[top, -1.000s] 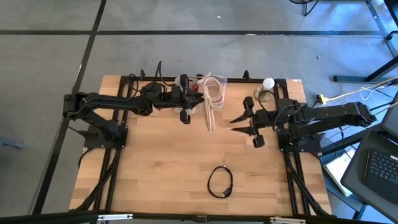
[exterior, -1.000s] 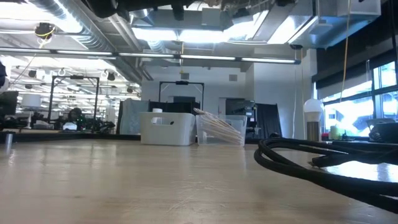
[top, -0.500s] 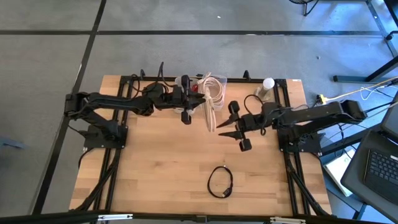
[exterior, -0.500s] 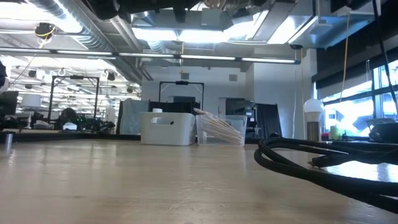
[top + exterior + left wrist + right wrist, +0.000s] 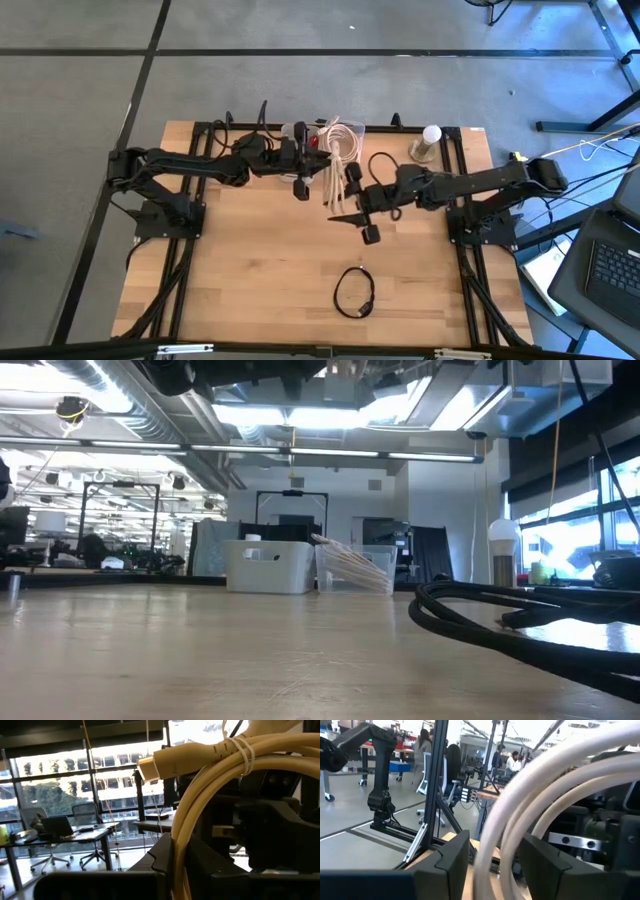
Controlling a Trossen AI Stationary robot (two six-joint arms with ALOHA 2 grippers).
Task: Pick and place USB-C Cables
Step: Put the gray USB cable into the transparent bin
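Cream cable (image 5: pixel 345 150) straddled by outstretched right pincer (image 5: pixel 342 196).

The cream cables (image 5: pixel 340 160) hang at the table's (image 5: pixel 250 270) far middle, between both grippers; the black coil (image 5: pixel 354 292) lies near the front edge.

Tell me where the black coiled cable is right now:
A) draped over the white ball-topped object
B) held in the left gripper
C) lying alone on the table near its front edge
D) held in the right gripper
C: in the high view the black coiled cable lies flat on bare table, apart from both grippers, which are up at the cream-white cable bundle.
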